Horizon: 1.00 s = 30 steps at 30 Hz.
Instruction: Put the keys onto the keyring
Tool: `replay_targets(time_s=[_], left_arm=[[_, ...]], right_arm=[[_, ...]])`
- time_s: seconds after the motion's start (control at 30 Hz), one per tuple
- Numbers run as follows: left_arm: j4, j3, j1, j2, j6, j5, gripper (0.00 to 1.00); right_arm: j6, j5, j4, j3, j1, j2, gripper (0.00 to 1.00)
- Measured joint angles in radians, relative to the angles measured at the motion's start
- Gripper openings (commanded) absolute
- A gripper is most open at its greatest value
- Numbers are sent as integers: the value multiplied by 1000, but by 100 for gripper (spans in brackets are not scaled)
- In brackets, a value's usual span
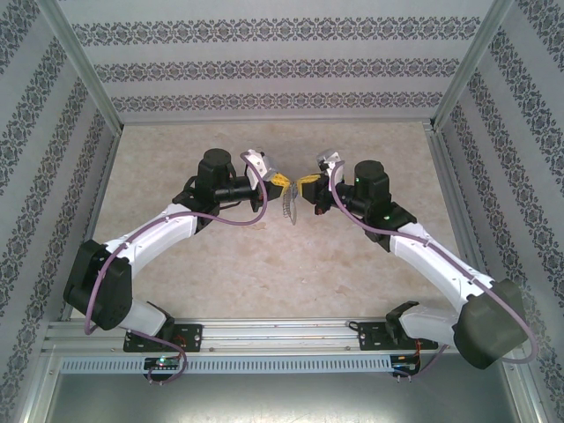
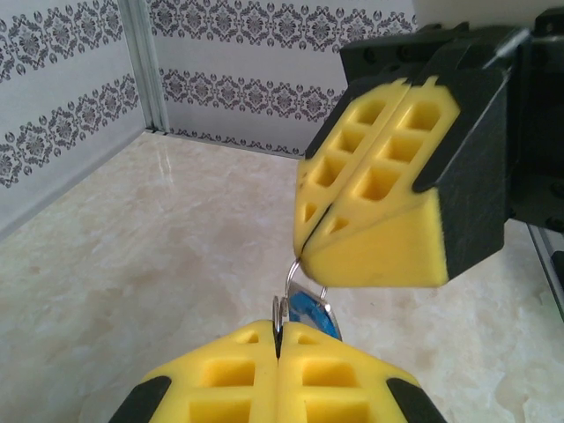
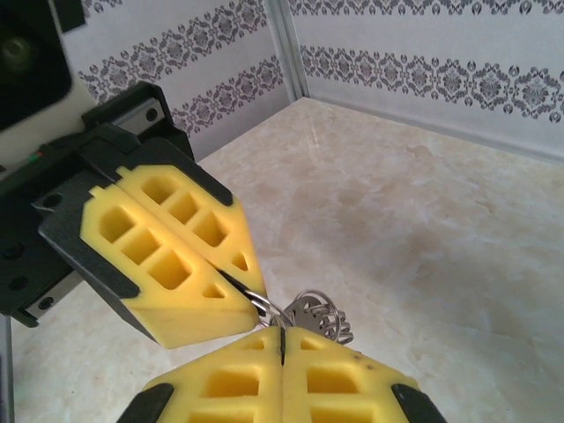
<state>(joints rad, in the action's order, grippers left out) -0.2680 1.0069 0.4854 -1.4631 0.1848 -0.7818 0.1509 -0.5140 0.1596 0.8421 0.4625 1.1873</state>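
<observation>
Meeting tip to tip above the table (image 1: 264,273), left gripper (image 1: 279,181) and right gripper (image 1: 305,186) both pinch tight on the keyring (image 2: 296,271); keys (image 2: 313,315) and chain (image 1: 289,208) dangle.

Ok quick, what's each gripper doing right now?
Left gripper: shut on a metal ring by the blue tag.
Right gripper: shut on a thin wire loop.

The left gripper (image 1: 280,181) and right gripper (image 1: 306,186) are seen closed tip-to-tip toward the worktop's (image 1: 264,273) far edge, the keyring (image 1: 288,208) held dangling between them.
</observation>
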Motion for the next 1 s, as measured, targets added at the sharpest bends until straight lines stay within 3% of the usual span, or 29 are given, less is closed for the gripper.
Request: replay_targets(time_s=[1.0], left_arm=[[0, 0, 0, 0, 1, -10, 0]], right_arm=[[-11, 13, -27, 8, 33, -10, 0]])
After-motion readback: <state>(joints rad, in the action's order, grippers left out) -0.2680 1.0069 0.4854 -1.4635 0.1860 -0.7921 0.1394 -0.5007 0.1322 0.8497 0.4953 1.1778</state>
